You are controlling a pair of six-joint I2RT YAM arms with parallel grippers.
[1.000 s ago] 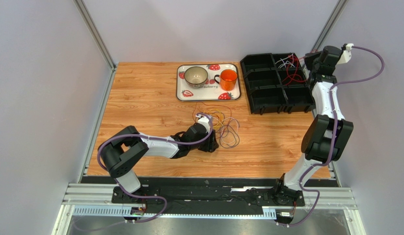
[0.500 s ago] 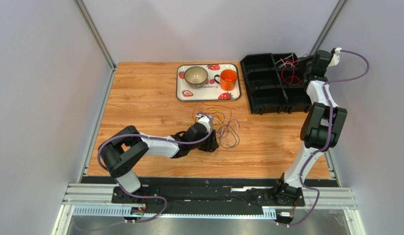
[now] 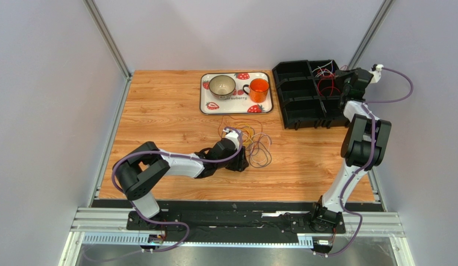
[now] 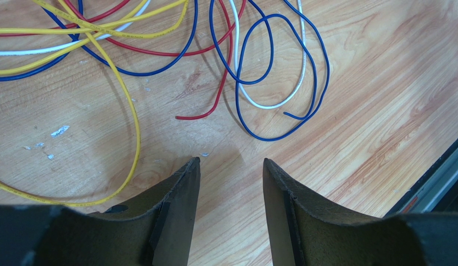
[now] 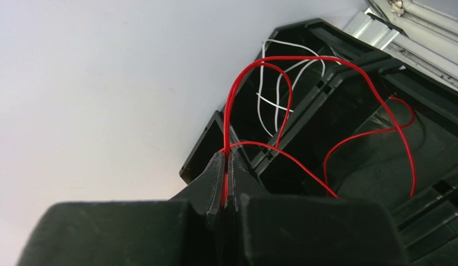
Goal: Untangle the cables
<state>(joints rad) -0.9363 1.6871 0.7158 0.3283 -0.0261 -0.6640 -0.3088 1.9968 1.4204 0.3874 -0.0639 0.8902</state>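
The right claw [image 5: 226, 159] has sunk toward the black bin [image 3: 303, 113], pinching a red wire [image 5: 229, 116]. It does best to lower the loop fully inside before releasing. The left claw [image 4: 231, 162] hangs spread by the cables [image 4: 103, 32] on the worktop [image 4: 370, 100].

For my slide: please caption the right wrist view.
Right jaws shut on a red cable trailing into the black bin.

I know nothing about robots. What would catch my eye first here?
A tangle of thin coloured wires lies in the middle of the wooden table, with the left claw open beside it. At the far right, the right claw is shut on a thin red wire looping into a black plastic compartment bin.
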